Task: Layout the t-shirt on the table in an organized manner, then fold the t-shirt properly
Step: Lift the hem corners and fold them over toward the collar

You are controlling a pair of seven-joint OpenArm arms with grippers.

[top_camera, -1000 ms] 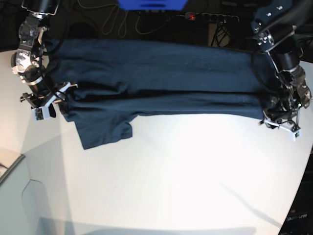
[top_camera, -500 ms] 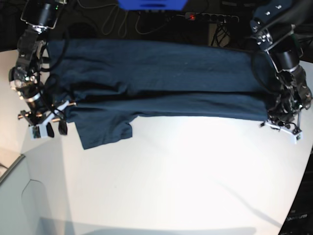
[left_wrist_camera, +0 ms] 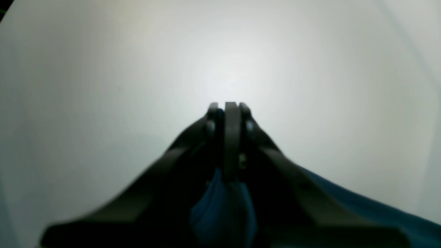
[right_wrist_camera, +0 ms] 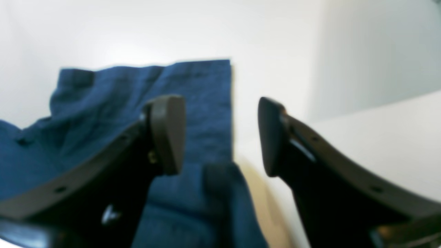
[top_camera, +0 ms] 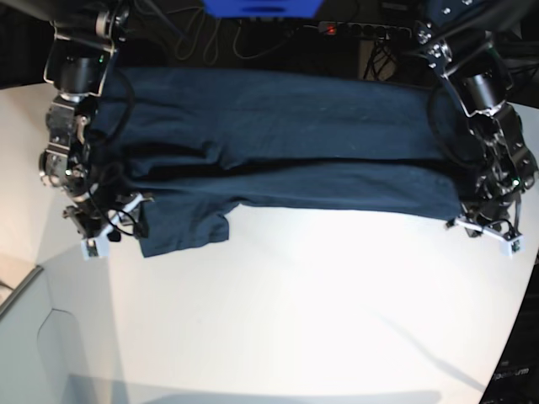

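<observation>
Left gripper (left_wrist_camera: 229, 113), left wrist view: we list the jaws pressed together with no gap between them, dark and blurred, a fold of the navy t-shirt (left_wrist_camera: 220, 210) pinched between them lower down. More of the shirt runs off to the lower right corner. Beyond the tips we note only the white table (left_wrist_camera: 103, 86), brightly lit at the middle.

Right gripper (right_wrist_camera: 220, 134), right wrist view: we record the jaws standing wide apart, holding nothing. One finger (right_wrist_camera: 167, 132) lies over the shirt (right_wrist_camera: 193, 100); the other hangs over bare table (right_wrist_camera: 379, 113). A straight hemmed edge of the cloth lies flat ahead, and a raised fold sits low between the jaws. We cannot tell whether the finger touches the cloth.

Base view: we enter the shirt (top_camera: 278, 139) spread as a long band across the far part of the table (top_camera: 295, 311), folded lengthwise, one sleeve (top_camera: 185, 229) poking out toward the near side at this view's left end. The right gripper (top_camera: 108, 231) sits at that left end, just beside the sleeve's outer edge. The left gripper (top_camera: 488, 229) sits at the band's opposite end, at its near corner. Behind the table we note a power strip (top_camera: 362, 30), loose cables (top_camera: 202, 38) and a blue object (top_camera: 263, 7) at the top edge. A grey-white box corner (top_camera: 21, 332) shows at lower left.
</observation>
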